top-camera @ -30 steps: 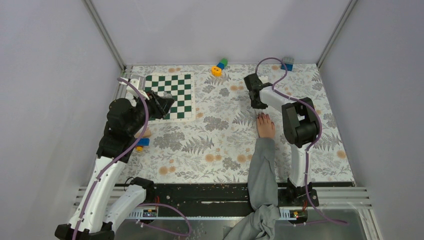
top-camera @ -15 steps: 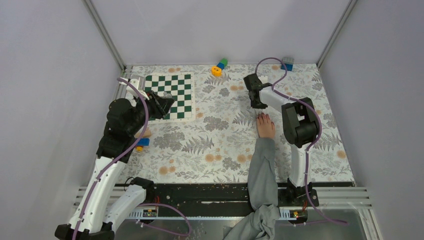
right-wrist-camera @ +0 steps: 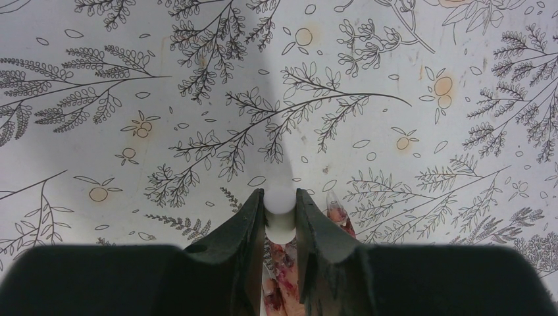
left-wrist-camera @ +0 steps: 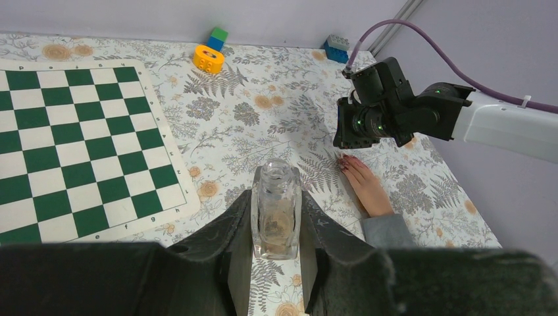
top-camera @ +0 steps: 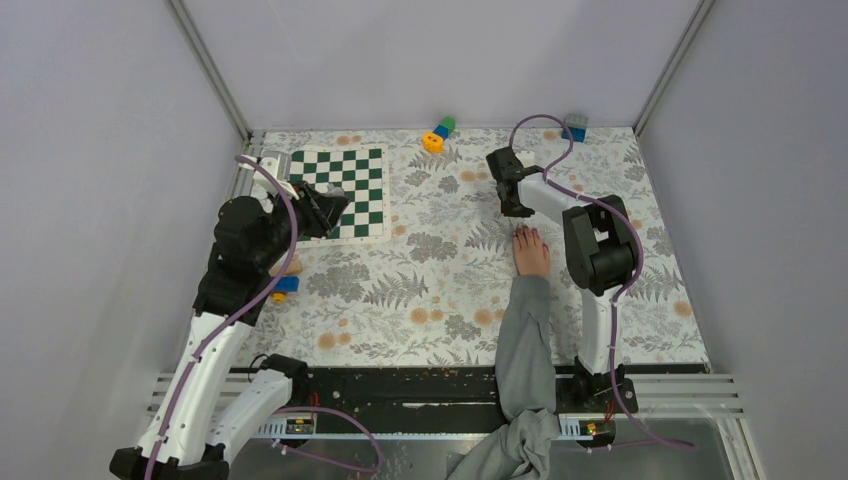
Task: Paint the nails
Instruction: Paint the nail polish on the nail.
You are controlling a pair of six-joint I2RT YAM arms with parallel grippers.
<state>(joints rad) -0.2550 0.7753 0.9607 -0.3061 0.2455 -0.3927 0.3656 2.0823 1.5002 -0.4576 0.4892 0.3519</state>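
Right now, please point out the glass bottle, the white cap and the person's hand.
glass bottle [left-wrist-camera: 276, 220]: left wrist view, on its clear body.
white cap [right-wrist-camera: 281, 212]: right wrist view, on its upper end.
hand [top-camera: 532, 256]: top external view, on the back of it.

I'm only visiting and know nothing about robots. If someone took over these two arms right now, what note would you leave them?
Grippers: left gripper shut on the clear glass bottle, cap off, by the chessboard; right gripper shut on a white handle, probably the polish brush, just past the fingertips.
Things: the hand lies palm down on the floral tablecloth.
Done: the nails show dark red polish.
Left: I cannot tell if every nail is covered; check, then touch up.
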